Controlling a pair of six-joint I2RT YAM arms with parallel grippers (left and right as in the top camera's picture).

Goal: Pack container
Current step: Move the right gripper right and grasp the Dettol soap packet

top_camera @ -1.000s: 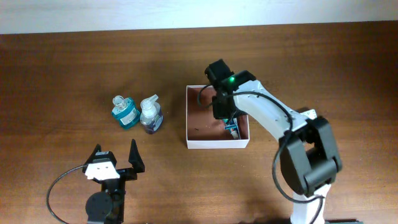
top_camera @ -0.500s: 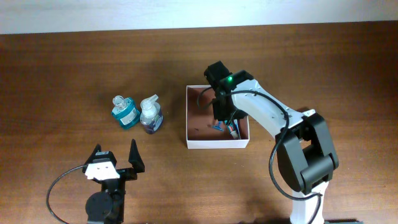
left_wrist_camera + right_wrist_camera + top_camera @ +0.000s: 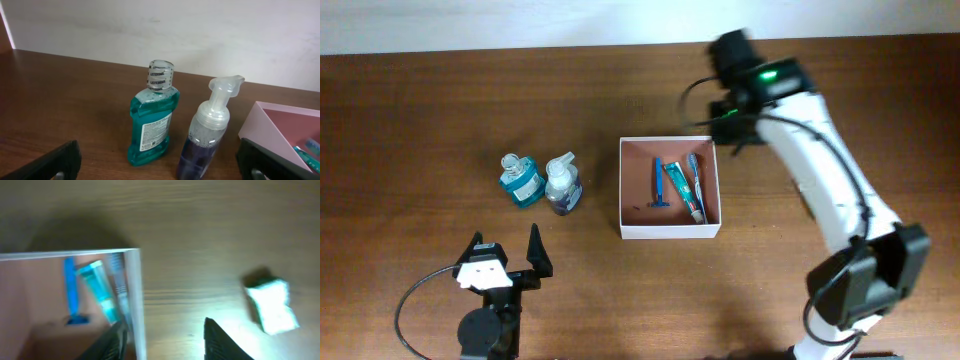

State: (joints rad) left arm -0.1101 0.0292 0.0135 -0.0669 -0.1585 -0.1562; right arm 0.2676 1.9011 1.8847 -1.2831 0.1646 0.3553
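White-walled container (image 3: pixel 670 231): sat on worktop (image 3: pixel 420 120), held razor (image 3: pixel 659 185), toothpaste (image 3: pixel 682 192).
Right jaws: spread, empty, past its far-right corner.
Left jaws: spread, empty.
Risk: upright mouthwash bottle (image 3: pixel 522 180) left of it could have toppled if clipped.

On the brown wooden tabletop (image 3: pixel 440 110), over on the left, I see a teal mouthwash bottle with a clear cap (image 3: pixel 521 180) standing upright. Just to its right stands a clear pump bottle of purple liquid (image 3: pixel 563 185), also upright. Farther right lie a blue plastic razor (image 3: pixel 659 185), a teal toothpaste tube (image 3: pixel 682 192) and a toothbrush (image 3: pixel 697 178), side by side from left to right. My right wrist view shows a small white packet (image 3: pixel 272 305) on bare wood, blurred.
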